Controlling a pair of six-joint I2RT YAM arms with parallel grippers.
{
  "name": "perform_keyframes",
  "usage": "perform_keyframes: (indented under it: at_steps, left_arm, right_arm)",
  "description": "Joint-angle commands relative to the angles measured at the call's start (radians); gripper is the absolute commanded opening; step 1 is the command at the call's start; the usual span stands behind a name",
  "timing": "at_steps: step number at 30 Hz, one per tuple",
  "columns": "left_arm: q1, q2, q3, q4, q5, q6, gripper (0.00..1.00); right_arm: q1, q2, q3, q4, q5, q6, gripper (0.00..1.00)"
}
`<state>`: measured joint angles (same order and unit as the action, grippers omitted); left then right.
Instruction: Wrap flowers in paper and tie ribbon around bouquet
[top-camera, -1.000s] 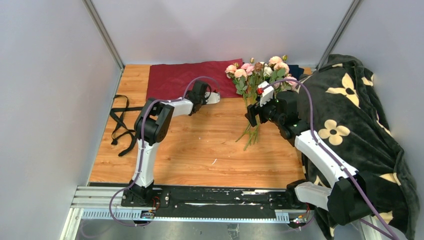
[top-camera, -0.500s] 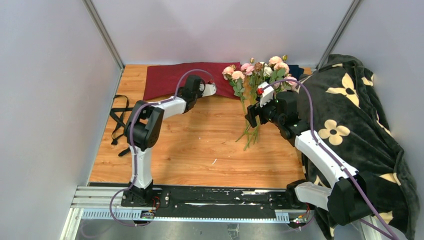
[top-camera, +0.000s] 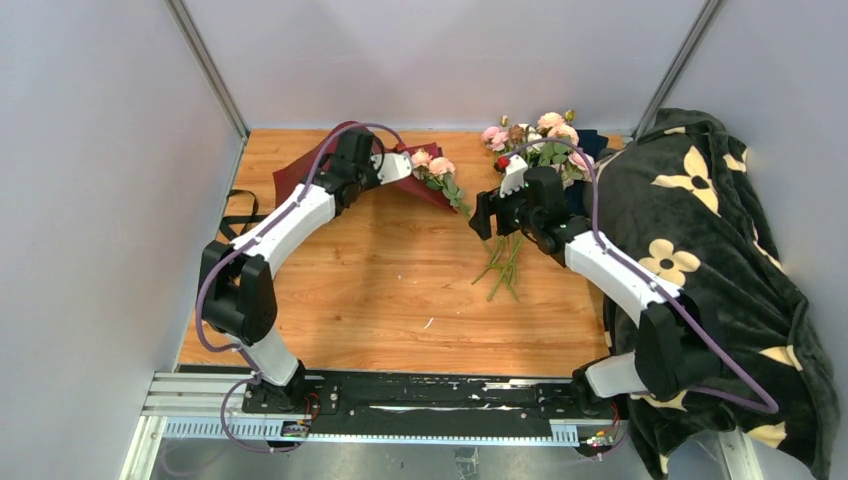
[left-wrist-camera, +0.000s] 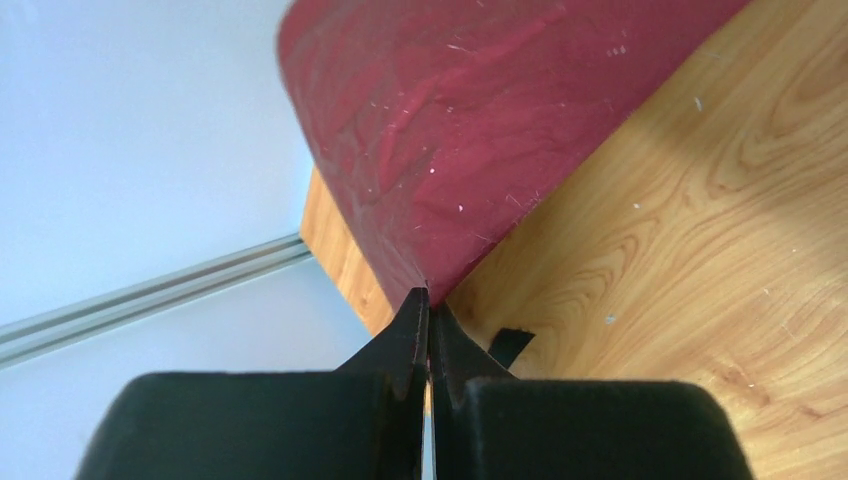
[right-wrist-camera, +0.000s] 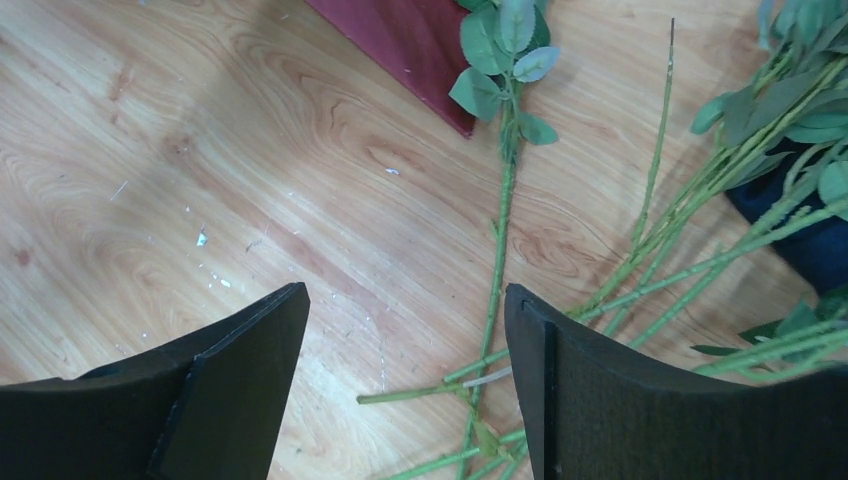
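Seen from above, the left gripper is reaching toward the far side of the table. There the paper is lying with one part pulled up and across, but the arm is hiding the contact itself. The left wrist view is filling that gap: the gripper is pinching the edge of the paper with its jaws pressed fully together, and the sheet is rising away from the tips above the wood. The overhead view alone is showing the flowers bunched at the far edge, with two pink blooms resting on the paper's right end. It is also showing the ribbon trailing off the table's left side and the blanket heaped on the right. The right gripper is hanging beside the bunch. Its wrist view is showing the gripper spread wide and holding nothing, with the stems lying crossed on the wood below it. That view is also catching a corner of the paper and a navy cloth under the stems.
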<state>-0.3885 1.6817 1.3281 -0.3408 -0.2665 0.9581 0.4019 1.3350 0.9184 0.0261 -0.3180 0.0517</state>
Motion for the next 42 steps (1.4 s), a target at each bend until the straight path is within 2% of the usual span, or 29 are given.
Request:
perform_keyframes:
  at_steps: [1, 6, 9, 12, 17, 20, 25, 26, 28, 31, 33, 35, 36, 38, 40, 42]
  left_arm:
    - [-0.003, -0.081, 0.135, -0.14, 0.031, -0.049, 0.0]
    - [-0.014, -0.123, 0.229, -0.24, 0.038, -0.042, 0.0]
    - [-0.023, -0.129, 0.232, -0.251, -0.001, -0.044, 0.0]
    - [-0.029, -0.126, 0.263, -0.251, -0.084, -0.056, 0.0]
    - [-0.029, -0.14, 0.375, -0.319, -0.143, -0.098, 0.0]
    - [-0.03, -0.153, 0.416, -0.393, -0.089, -0.128, 0.0]
    - [-0.038, -0.165, 0.428, -0.475, 0.024, -0.159, 0.0]
    - [-0.04, -0.165, 0.428, -0.488, 0.055, -0.162, 0.0]
    - [-0.051, -0.165, 0.431, -0.512, 0.113, -0.169, 0.0]
    - [-0.077, -0.158, 0.452, -0.544, 0.155, -0.173, 0.0]
    - [-0.09, -0.153, 0.472, -0.56, 0.169, -0.168, 0.0]
    - [-0.091, -0.151, 0.487, -0.572, 0.189, -0.165, 0.0]
    - [-0.091, -0.15, 0.489, -0.58, 0.196, -0.165, 0.0]
    - [-0.092, -0.156, 0.463, -0.585, 0.199, -0.152, 0.0]
    - [-0.089, -0.168, 0.409, -0.587, 0.179, -0.126, 0.0]
    - [-0.082, -0.19, 0.306, -0.587, 0.149, -0.088, 0.0]
  right_arm:
    - [0.024, 0.095, 0.091, -0.085, 0.071, 0.045, 0.76]
    - [0.024, 0.308, 0.231, -0.176, 0.182, -0.046, 0.71]
    - [0.024, 0.472, 0.384, -0.259, 0.138, -0.109, 0.66]
    - [0.028, 0.68, 0.572, -0.382, 0.063, -0.13, 0.57]
    - [0.057, 0.878, 0.745, -0.41, 0.105, -0.132, 0.55]
    - [0.061, 0.95, 0.817, -0.419, 0.195, -0.092, 0.41]
    - [0.021, 0.989, 0.857, -0.442, 0.472, 0.083, 0.01]
    - [0.004, 0.983, 0.847, -0.439, 0.507, 0.12, 0.0]
    - [-0.036, 0.956, 0.805, -0.412, 0.537, 0.174, 0.0]
    - [-0.085, 0.897, 0.752, -0.368, 0.497, 0.193, 0.01]
    - [-0.09, 0.859, 0.747, -0.367, 0.406, 0.129, 0.12]
    - [-0.081, 0.8, 0.745, -0.395, 0.245, 0.04, 0.25]
    - [-0.07, 0.741, 0.728, -0.41, 0.188, -0.008, 0.34]
    - [-0.055, 0.614, 0.641, -0.416, 0.096, -0.097, 0.46]
    - [-0.055, 0.488, 0.548, -0.412, 0.025, -0.098, 0.57]
    - [-0.055, 0.39, 0.464, -0.413, -0.06, -0.049, 0.61]
